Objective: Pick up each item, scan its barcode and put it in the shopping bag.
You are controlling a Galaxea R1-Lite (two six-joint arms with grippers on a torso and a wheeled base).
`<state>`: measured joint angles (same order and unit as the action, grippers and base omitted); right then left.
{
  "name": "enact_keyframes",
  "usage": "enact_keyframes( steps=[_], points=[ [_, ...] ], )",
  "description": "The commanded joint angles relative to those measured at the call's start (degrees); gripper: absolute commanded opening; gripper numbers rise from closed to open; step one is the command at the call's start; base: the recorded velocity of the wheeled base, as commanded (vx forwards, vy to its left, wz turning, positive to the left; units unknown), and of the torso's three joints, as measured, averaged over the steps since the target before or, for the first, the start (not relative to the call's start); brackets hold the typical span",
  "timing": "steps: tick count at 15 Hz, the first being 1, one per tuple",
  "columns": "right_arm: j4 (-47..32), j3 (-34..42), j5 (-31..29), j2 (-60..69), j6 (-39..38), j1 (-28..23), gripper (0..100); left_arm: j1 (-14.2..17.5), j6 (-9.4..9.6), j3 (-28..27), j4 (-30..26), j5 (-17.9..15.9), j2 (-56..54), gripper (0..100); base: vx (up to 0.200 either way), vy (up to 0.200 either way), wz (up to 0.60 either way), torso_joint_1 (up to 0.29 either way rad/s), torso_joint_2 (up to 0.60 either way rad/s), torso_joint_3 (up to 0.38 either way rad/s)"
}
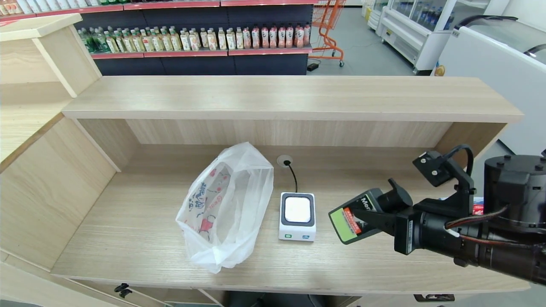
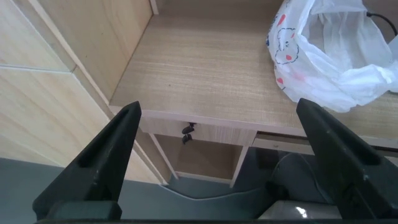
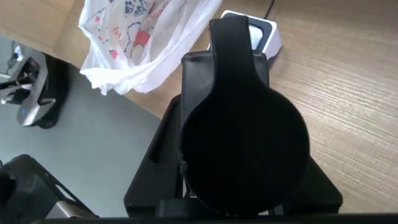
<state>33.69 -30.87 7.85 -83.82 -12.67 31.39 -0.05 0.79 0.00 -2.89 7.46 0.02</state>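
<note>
Overhead, right jaws clamp box near scanner.

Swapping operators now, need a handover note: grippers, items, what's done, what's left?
Left gripper: open, holding nothing, off the front edge of the counter.
Right gripper: shut on a dark box, held above the counter just right of the scanner.
Shopping bag: lying open left of the scanner, nothing clearly inside.
Done: box picked up.
Left: scan it, bag it, then any further items.
</note>
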Motion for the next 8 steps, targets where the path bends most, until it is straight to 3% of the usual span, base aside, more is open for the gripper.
enact_keyframes(
  steps=[1, 2, 4, 6, 8],
  points=[
    [0.0, -0.2, 0.1, 0.0, -1.0, 0.2, 0, 0.0, 0.00, 0.0, 0.0, 0.0, 0.0, 100, 0.000, 0.000, 0.00, 0.000, 0.00, 0.000],
    [0.0, -0.3, 0.1, 0.0, -2.8, 0.2, 0, 0.0, 0.09, 0.0, 0.0, 0.0, 0.0, 100, 0.000, 0.000, 0.00, 0.000, 0.00, 0.000],
    [0.0, -2.2, 0.2, 0.2, -8.2, 0.8, 0, 0.0, 0.00, 0.0, 0.0, 0.0, 0.0, 100, 0.000, 0.200, 0.00, 0.000, 0.00, 0.000],
    [-0.5, -6.5, 0.3, 0.0, -19.8, 2.6, 0, 0.0, 0.00, 0.0, 0.0, 0.0, 0.0, 100, 0.000, 0.200, 0.00, 0.000, 0.00, 0.005],
    [-1.3, -8.0, 0.1, -2.0, -20.8, 2.6, 0, 0.0, 0.00, 0.0, 0.0, 0.0, 0.0, 100, 0.000, 0.200, 0.00, 0.015, 0.02, -0.005]
  ],
)
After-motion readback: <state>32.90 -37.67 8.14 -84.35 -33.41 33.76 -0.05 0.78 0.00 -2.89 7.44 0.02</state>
